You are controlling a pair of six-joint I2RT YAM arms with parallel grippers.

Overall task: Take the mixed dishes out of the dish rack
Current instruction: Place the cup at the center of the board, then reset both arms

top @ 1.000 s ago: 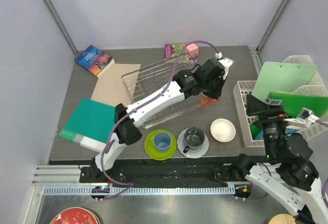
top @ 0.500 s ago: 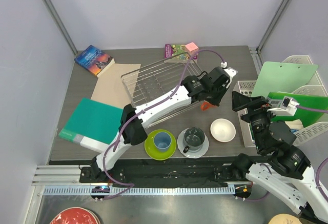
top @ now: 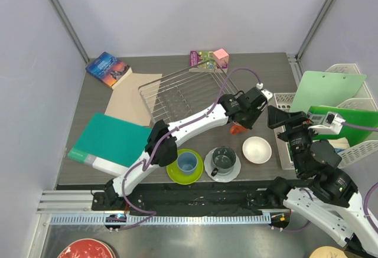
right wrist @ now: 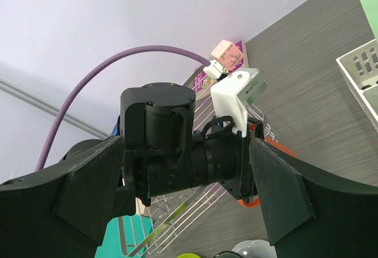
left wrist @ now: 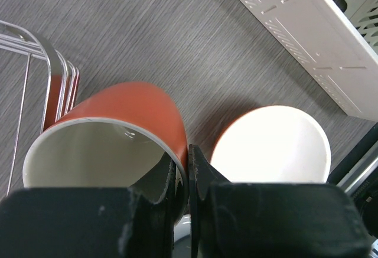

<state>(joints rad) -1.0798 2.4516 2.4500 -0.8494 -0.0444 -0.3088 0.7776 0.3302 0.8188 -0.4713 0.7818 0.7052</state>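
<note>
My left gripper is shut on the rim of the orange mug, one finger inside and one outside, and holds it just past the front right corner of the wire dish rack. In the left wrist view the gripper pinches the mug next to the white bowl. The bowl sits on the table. The light blue cup stands on the lime-green plate. The dark grey mug stands on the pale plate. My right gripper is open and empty, raised right of the mug.
White lattice baskets with green clipboards stand at the right. A teal binder, brown paper and a blue book lie left of the rack. A pink cube sits behind it.
My left gripper has lowered the orange mug beside the rack's right side. My right arm shifted slightly left, then stayed still.
</note>
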